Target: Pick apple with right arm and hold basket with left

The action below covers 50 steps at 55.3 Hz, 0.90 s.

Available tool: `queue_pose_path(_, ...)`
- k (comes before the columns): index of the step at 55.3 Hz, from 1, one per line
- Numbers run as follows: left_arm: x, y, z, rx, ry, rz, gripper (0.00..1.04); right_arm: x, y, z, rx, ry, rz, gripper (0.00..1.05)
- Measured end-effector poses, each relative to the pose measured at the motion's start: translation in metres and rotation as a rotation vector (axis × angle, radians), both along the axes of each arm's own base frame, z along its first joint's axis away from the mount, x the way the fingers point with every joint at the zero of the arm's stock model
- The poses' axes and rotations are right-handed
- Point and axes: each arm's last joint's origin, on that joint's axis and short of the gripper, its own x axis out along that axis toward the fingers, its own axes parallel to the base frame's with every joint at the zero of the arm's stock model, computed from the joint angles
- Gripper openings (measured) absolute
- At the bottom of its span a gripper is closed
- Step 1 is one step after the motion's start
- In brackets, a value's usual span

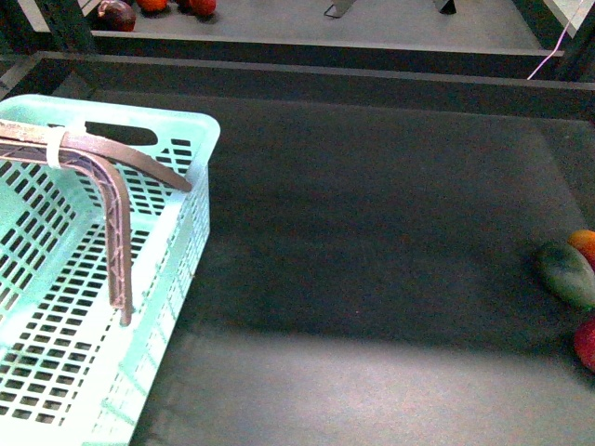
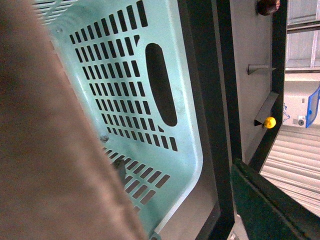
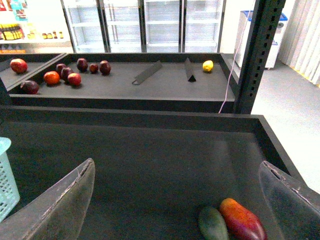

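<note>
The mint-green slotted basket (image 1: 88,307) stands at the left of the dark table, its brown handle (image 1: 116,214) standing up over it. My left gripper (image 2: 175,200) is open around the basket's handle. The blurred grey-brown handle (image 2: 50,150) fills the near side and a dark finger (image 2: 270,205) sits outside the rim. A mango (image 3: 242,219), red with a yellow-orange patch, lies at the table's right edge (image 1: 584,245), touching an oblong green fruit (image 3: 213,225). My right gripper (image 3: 175,205) hangs open above the table, short of the fruit, nothing between its fingers (image 3: 60,205).
Another red fruit (image 1: 586,342) is cut off by the right edge of the front view, nearer than the green fruit (image 1: 565,272). A raised rim (image 3: 150,117) bounds the table. Beyond it a shelf holds several dark red fruits (image 3: 65,75) and a yellow one (image 3: 207,65). A black post (image 3: 257,55) stands at the right.
</note>
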Motion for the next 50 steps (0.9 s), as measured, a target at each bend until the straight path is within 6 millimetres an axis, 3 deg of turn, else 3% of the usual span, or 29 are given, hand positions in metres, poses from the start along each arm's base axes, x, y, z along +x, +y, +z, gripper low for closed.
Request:
queue_pose_path(10,0.010,0.001,0.005,-0.001,-0.005,0.010,0.29,0.000,0.000,0.000,0.000,0.000,0.000,0.96)
queue_pose_path(23,0.005,-0.004,0.012,-0.003,0.014,-0.017,0.28,0.000,0.000,0.000,0.000,0.000,0.000,0.96)
queue_pose_path(34,-0.005,-0.018,0.033,-0.040,-0.011,-0.067,0.28,0.000,0.000,0.000,0.000,0.000,0.000,0.96)
queue_pose_path(41,-0.009,-0.034,0.053,-0.052,-0.052,-0.123,0.28,0.000,0.000,0.000,0.000,0.000,0.000,0.96)
queue_pose_path(50,-0.006,-0.077,0.082,-0.028,-0.088,-0.261,0.28,0.000,0.000,0.000,0.000,0.000,0.000,0.96)
